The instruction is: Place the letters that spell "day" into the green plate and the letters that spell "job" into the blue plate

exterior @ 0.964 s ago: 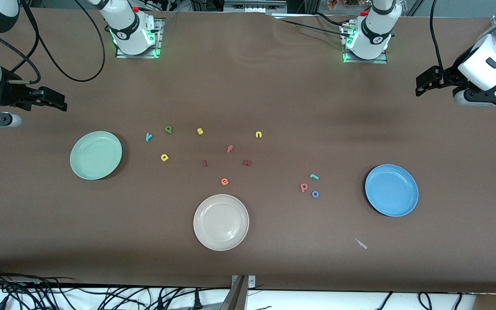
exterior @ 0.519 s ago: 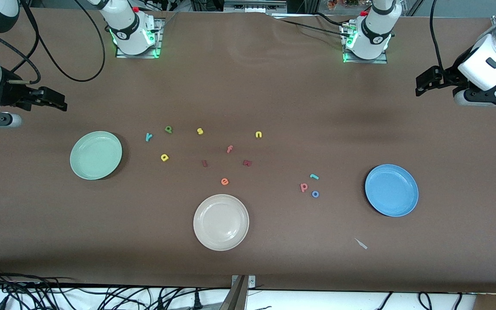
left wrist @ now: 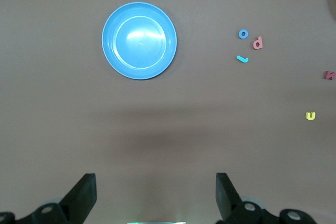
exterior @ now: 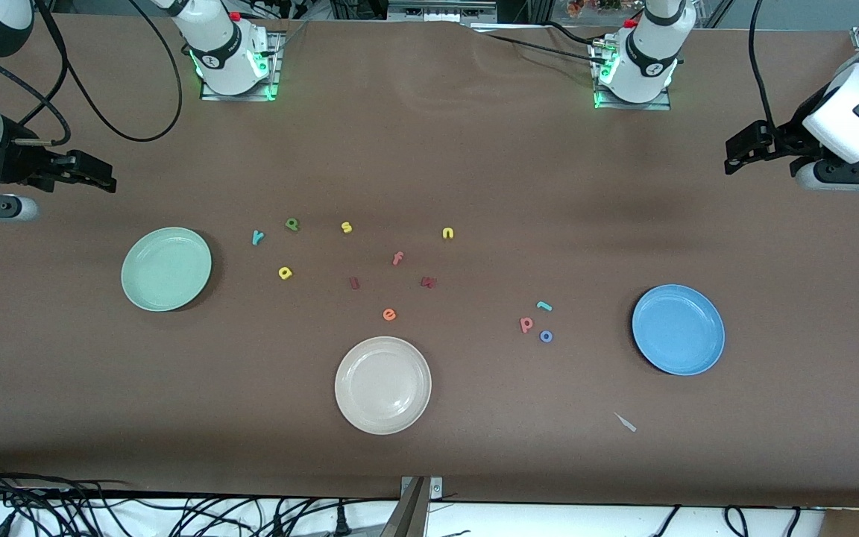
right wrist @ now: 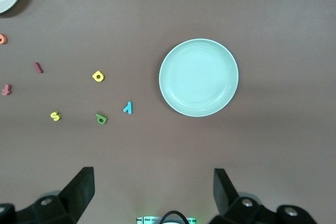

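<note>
Your brown counter (exterior: pixel 429 164) holds every letter loose. d (exterior: pixel 292 224), a (exterior: pixel 285 273) and y (exterior: pixel 256 237) sit beside the green plate (exterior: pixel 166 268), frame left; j (exterior: pixel 543 306), o (exterior: pixel 546 336), b (exterior: pixel 526 324) near the blue plate (exterior: pixel 678 329), frame right. Left pincer (exterior: pixel 737 149), upper right, and right pincer (exterior: pixel 98 173), upper left, hover released. The yellow s (exterior: pixel 347 227) could get mistaken for a.

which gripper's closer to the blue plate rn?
Left. The left gripper hangs open by the blue plate's end; the right gripper, open, is up past the green plate.
</note>
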`<move>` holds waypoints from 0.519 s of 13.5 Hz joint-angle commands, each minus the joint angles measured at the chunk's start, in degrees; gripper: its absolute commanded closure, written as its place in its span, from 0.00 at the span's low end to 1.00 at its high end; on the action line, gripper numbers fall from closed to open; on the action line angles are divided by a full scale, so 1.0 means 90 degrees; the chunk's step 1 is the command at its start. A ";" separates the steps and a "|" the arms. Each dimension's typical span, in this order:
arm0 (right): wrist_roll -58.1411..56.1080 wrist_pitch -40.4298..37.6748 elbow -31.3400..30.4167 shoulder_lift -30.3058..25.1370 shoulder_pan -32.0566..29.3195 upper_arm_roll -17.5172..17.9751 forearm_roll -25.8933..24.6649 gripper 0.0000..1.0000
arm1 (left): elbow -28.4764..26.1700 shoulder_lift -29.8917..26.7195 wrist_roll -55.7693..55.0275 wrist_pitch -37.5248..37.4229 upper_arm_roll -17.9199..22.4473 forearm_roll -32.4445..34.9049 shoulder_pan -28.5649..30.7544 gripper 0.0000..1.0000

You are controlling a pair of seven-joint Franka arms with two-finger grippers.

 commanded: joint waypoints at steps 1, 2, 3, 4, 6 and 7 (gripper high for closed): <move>-0.0038 -0.0018 -0.0077 -0.0083 0.0006 -0.0022 0.0056 0.00 | 0.0357 0.0159 -0.0016 -0.0141 0.0026 -0.0026 -0.0020 0.00; -0.0038 -0.0008 -0.0077 -0.0083 0.0006 -0.0022 0.0046 0.00 | 0.0435 0.0227 -0.0006 -0.0141 0.0036 -0.0026 0.0019 0.00; -0.0038 -0.0008 -0.0077 -0.0083 0.0006 -0.0022 0.0055 0.00 | 0.0475 0.0247 -0.0006 -0.0141 0.0036 -0.0016 0.0048 0.00; -0.0038 -0.0018 -0.0077 -0.0083 0.0006 -0.0022 0.0056 0.00 | 0.0465 0.0266 -0.0016 -0.0141 0.0065 -0.0006 0.0068 0.00; -0.0028 -0.0018 -0.0087 -0.0083 0.0006 -0.0022 0.0046 0.00 | 0.0407 0.0266 -0.0016 -0.0335 0.0095 -0.0006 0.0272 0.00; -0.0038 -0.0018 -0.0087 -0.0083 0.0006 -0.0022 0.0046 0.00 | 0.0436 0.0266 0.0003 -0.0385 0.0095 -0.0006 0.0418 0.00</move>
